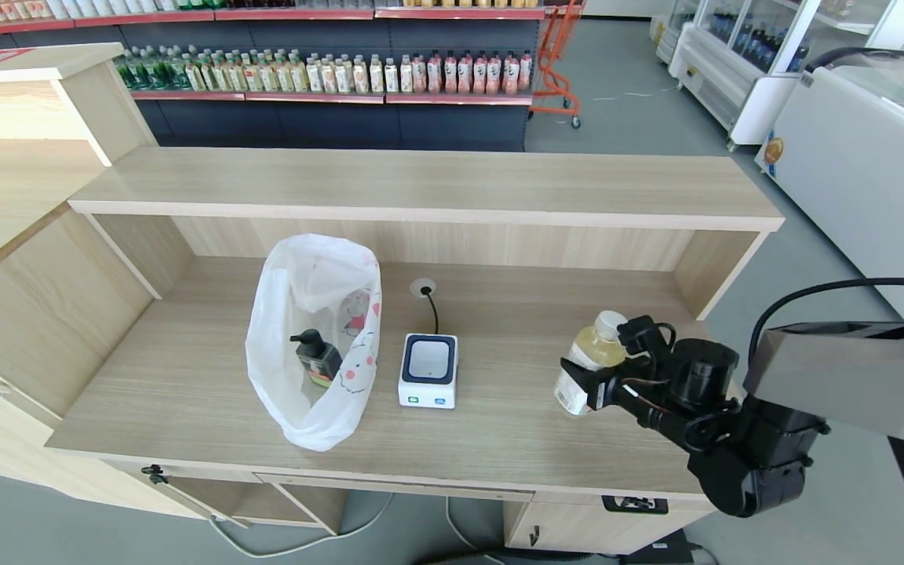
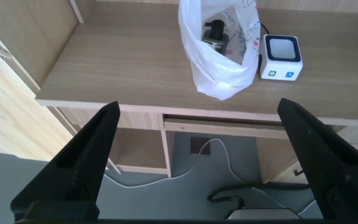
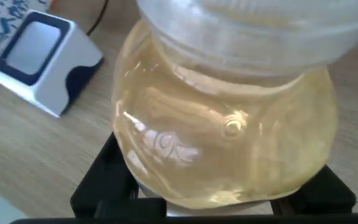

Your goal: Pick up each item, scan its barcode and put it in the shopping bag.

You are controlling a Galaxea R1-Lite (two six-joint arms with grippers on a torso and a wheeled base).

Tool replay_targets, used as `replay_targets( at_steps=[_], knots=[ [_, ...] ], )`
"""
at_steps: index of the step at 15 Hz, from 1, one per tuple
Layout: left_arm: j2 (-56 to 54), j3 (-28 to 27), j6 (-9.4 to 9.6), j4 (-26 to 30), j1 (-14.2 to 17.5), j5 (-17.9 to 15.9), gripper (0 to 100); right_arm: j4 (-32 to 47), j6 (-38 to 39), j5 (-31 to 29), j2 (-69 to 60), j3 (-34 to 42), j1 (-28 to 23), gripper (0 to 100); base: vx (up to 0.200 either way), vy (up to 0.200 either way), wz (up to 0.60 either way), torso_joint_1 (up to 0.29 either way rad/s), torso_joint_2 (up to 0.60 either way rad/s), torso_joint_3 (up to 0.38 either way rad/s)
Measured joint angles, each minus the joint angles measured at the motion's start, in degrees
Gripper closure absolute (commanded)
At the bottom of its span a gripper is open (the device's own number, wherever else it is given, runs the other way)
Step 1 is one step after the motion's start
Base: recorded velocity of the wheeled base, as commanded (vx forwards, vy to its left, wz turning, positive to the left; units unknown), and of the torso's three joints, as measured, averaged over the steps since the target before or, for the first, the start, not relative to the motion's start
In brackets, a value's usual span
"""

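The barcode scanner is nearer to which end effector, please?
Right. The right end effector grips the bottle just beside the scanner; the left end effector hovers beyond the counter's front edge.

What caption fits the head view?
Right end effector grips a drink bottle near the scanner; pump bottle in the bag.

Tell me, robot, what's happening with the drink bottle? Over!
Right gripper shut on the drink bottle, right of the scanner. Left gripper open, holding nothing. Nothing between bottle and scanner. Pump bottle in bag.
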Motion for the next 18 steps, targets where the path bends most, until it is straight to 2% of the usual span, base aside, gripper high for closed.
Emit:
replay_targets(
  at_steps=[3,7,8,10,18],
  knots=[
    [0.0,0.0,0.02,0.0,0.0,0.0,0,2.8,3.6,8.1,-9.7,8.8,1.9,100,0.0,0.0,0.0,0.0,0.0,0.0],
    [0.0,0.0,0.0,0.0,0.0,0.0,0,19.4,8.9,11.7,-22.1,10.2,3.7,100,0.0,0.0,0.0,0.0,0.0,0.0],
    [0.0,0.0,0.02,0.0,0.0,0.0,0,22.3,10.0,14.5,-24.9,10.2,4.6,100,0.0,0.0,0.0,0.0,0.0,0.0],
    [0.0,0.0,0.02,0.0,0.0,0.0,0,23.7,11.7,19.1,-29.0,10.6,7.4,100,0.0,0.0,0.0,0.0,0.0,0.0],
    [0.0,0.0,0.02,0.0,0.0,0.0,0,23.8,12.8,22.5,-33.6,10.5,15.7,100,0.0,0.0,0.0,0.0,0.0,0.0]
  ],
)
